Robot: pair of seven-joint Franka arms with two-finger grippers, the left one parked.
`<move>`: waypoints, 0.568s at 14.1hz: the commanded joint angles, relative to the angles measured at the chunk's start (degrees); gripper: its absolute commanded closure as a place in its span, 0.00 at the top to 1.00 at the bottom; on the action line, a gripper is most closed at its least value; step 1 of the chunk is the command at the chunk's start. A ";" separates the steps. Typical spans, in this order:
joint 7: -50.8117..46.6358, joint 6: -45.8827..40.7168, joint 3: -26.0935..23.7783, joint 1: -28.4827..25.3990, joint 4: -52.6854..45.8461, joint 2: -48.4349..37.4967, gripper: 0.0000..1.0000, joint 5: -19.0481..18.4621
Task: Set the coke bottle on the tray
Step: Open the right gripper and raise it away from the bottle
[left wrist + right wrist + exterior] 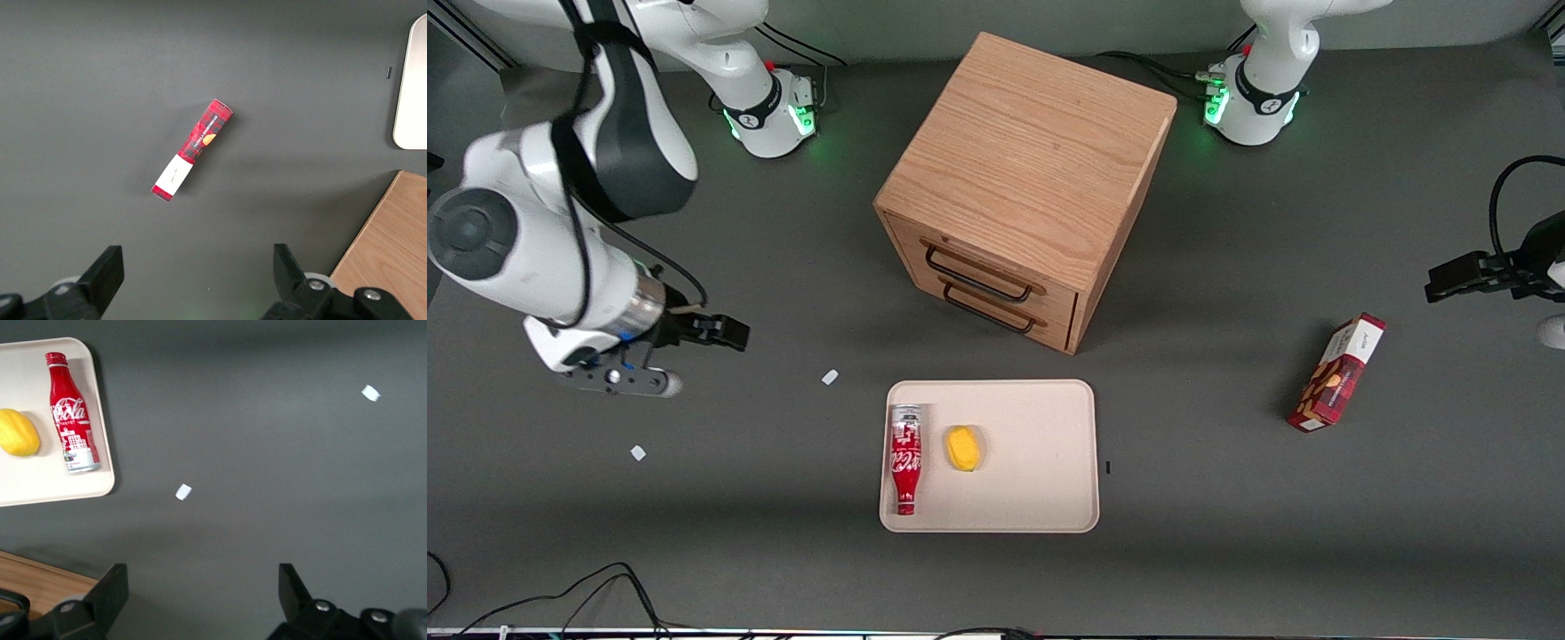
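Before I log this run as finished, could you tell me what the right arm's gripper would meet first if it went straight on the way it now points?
Most likely bare table. The gripper, open and holding nothing, faces down at grey surface between two small white scraps. The coke bottle lies on the tray, off that line.

You see a dark grey table (1227, 551) under even light. A wooden two-drawer cabinet (1024, 187) stands on it.

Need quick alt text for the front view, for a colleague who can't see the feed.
The coke bottle lies on its side on the tray, beside a yellow fruit. The open gripper hangs empty over bare table toward the working arm's end. A wooden drawer cabinet stands farther from the camera.
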State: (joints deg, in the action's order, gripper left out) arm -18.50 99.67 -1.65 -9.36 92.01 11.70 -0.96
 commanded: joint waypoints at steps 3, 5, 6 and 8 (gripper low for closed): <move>6.45 0.17 -0.99 3.82 11.94 -11.85 1.00 1.39; 8.03 0.17 -0.38 3.91 16.77 -17.47 1.00 1.84; 10.48 -0.18 0.15 4.35 18.80 -20.11 1.00 1.92; 14.10 -4.02 0.42 6.71 19.44 -23.03 1.00 2.10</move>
State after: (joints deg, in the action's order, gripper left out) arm -8.84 97.33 -1.44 -4.96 107.38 -5.74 -0.36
